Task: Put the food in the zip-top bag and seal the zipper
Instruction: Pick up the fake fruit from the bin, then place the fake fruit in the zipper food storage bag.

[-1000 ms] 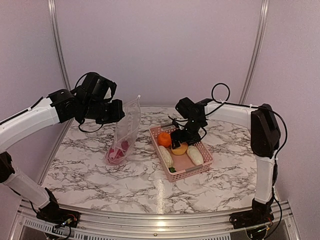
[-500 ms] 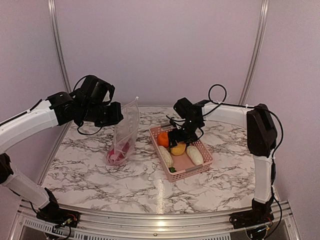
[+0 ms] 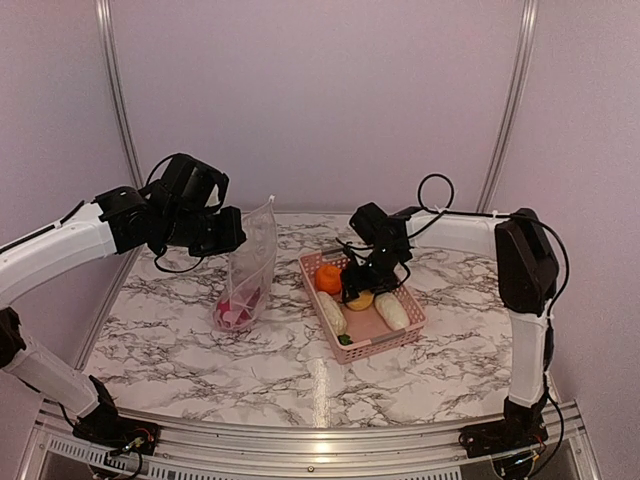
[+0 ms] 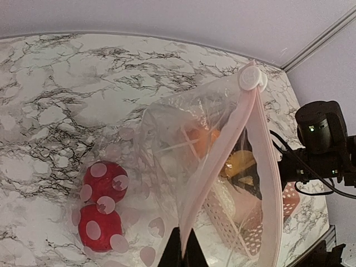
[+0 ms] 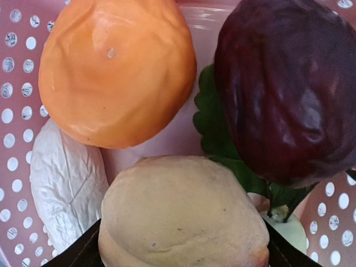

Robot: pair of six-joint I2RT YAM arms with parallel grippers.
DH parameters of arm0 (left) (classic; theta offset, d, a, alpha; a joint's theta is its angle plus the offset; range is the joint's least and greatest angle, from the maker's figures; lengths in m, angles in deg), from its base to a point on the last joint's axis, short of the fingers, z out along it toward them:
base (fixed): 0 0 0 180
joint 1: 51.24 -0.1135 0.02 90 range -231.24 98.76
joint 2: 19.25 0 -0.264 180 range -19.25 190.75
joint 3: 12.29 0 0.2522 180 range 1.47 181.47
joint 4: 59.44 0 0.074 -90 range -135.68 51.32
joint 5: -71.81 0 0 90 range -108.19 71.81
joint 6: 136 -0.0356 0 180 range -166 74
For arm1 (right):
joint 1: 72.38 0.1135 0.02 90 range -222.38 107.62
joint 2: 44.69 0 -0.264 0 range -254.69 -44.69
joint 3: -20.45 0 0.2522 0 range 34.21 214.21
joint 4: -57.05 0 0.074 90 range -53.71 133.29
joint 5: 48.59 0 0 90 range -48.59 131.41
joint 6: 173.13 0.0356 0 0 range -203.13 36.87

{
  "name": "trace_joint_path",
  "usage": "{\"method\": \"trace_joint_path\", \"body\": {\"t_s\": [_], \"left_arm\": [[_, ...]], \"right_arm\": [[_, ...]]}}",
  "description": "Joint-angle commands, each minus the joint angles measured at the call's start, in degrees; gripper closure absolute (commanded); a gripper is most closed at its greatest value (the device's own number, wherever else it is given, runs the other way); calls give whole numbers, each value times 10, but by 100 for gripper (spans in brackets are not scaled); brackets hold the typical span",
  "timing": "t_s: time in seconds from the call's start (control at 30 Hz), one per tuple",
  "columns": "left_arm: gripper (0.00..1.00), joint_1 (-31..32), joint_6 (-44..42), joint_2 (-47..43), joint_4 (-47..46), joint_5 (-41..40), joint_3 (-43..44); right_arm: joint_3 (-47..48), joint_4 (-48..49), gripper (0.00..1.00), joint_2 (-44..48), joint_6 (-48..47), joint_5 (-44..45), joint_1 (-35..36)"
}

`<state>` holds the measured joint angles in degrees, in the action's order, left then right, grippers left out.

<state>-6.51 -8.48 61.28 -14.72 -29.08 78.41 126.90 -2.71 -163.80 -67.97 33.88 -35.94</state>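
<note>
My left gripper (image 4: 182, 247) (image 3: 232, 232) is shut on the mouth edge of the clear zip-top bag (image 4: 183, 144) (image 3: 255, 265) and holds it upright. The pale zipper strip (image 4: 222, 150) runs up to a round slider (image 4: 251, 78), and the mouth gapes open. Two red balls (image 4: 103, 181) lie in the bag's bottom. My right gripper (image 5: 183, 250) (image 3: 358, 290) is down in the pink basket (image 3: 385, 345), with a finger against each side of a yellow fruit (image 5: 183, 217). An orange fruit (image 5: 117, 67), a dark purple one (image 5: 283, 83) and a pale elongated one (image 5: 64, 178) crowd around it.
The basket stands right of the bag on the marbled table (image 3: 280, 370). Two pale elongated vegetables (image 3: 332, 312) (image 3: 390, 310) lie in its near half. A wall with metal rails (image 3: 115, 110) closes the back.
My right gripper has dropped lower into the basket and narrowed its jaws onto the yellow fruit. The left gripper and bag have sunk slightly.
</note>
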Motion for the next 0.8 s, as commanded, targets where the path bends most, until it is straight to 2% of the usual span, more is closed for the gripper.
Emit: {"method": "trace_joint_path", "body": {"t_s": [0.0,0.3,0.57,0.77], "left_arm": [[100,-2,4,-3,-12,8,-4],[100,-2,7,12,-25,17,1],[100,-2,6,21,-32,22,5],[100,-2,6,27,-37,23,9]], "right_arm": [[-4,-1,25,59,12,28,-1],[3,-16,31,161,20,10,14],[178,-72,34,151,28,7,82],[281,-74,37,119,64,-39,95]]}}
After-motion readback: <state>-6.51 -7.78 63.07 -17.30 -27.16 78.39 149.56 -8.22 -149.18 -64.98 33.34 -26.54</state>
